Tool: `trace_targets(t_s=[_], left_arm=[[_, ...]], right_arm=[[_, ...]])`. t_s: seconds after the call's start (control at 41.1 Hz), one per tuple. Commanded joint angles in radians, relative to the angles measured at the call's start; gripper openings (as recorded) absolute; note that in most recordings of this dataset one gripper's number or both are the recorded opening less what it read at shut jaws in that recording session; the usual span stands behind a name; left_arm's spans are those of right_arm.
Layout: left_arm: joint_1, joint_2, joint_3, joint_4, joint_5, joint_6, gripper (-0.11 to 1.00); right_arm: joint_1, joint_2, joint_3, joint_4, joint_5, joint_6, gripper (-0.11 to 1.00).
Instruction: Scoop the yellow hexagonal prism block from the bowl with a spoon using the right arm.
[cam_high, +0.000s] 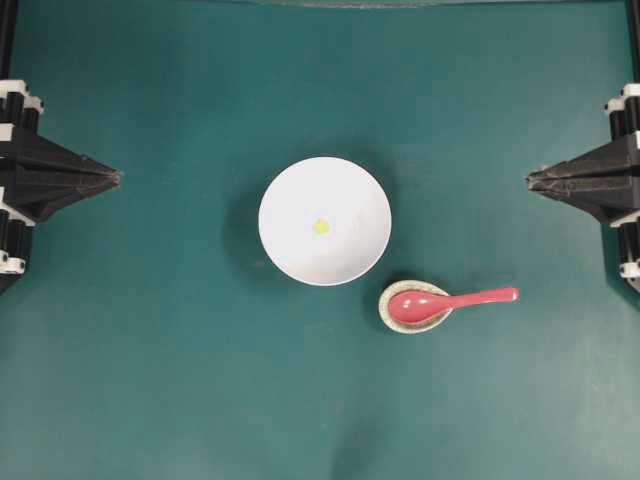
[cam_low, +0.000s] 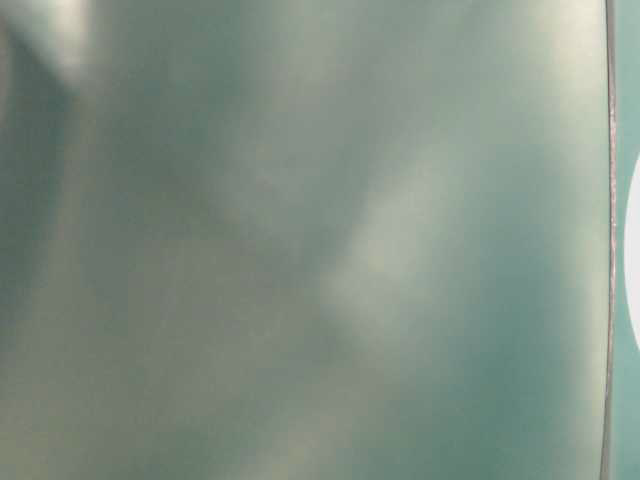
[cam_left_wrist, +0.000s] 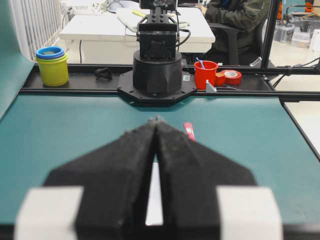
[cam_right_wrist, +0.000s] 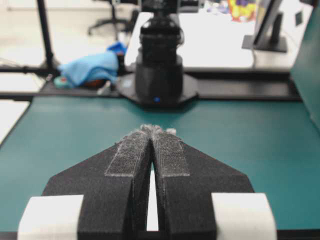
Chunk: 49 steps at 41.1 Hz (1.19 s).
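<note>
The white bowl stands mid-table with the tiny yellow hexagonal prism block lying inside it. To its lower right the pink-red spoon rests with its scoop in a small speckled dish, handle pointing right. My left gripper is shut at the left edge, far from the bowl. My right gripper is shut and empty at the right edge, above and right of the spoon handle. In the left wrist view the spoon's handle peeks past the shut gripper. The right wrist view shows its gripper closed on nothing.
The right arm's base stands across the table, with a red cup and a yellow cup on the rail behind it. The left arm's base faces the right wrist camera, with a blue cloth beyond it. The table-level view is a teal blur.
</note>
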Motion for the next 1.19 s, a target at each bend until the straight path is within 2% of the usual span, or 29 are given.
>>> trace_targets(t_s=[0.0, 0.608, 0.657, 0.827, 0.9, 1.168], left_arm=[[0.006, 0.012, -0.023, 0.008, -0.002, 0.0, 0.0], [0.005, 0.014, -0.023, 0.011, 0.003, 0.011, 0.01], [0.006, 0.012, -0.021, 0.011, 0.006, 0.011, 0.01], [0.006, 0.012, -0.023, 0.011, 0.009, 0.011, 0.01], [0.006, 0.012, -0.025, 0.011, 0.005, 0.011, 0.01], [0.006, 0.005, -0.025, 0.011, 0.012, 0.011, 0.01]], right_arm=[[-0.008, 0.009, -0.014, 0.003, 0.002, 0.005, 0.0], [-0.008, 0.018, -0.014, 0.006, 0.018, 0.009, 0.02], [-0.008, 0.02, -0.014, 0.005, 0.02, 0.009, 0.06], [-0.008, 0.026, -0.012, 0.005, 0.029, 0.009, 0.46], [-0.008, 0.034, -0.009, 0.006, 0.032, 0.009, 0.56], [0.025, 0.118, 0.009, 0.011, 0.006, 0.012, 0.55]])
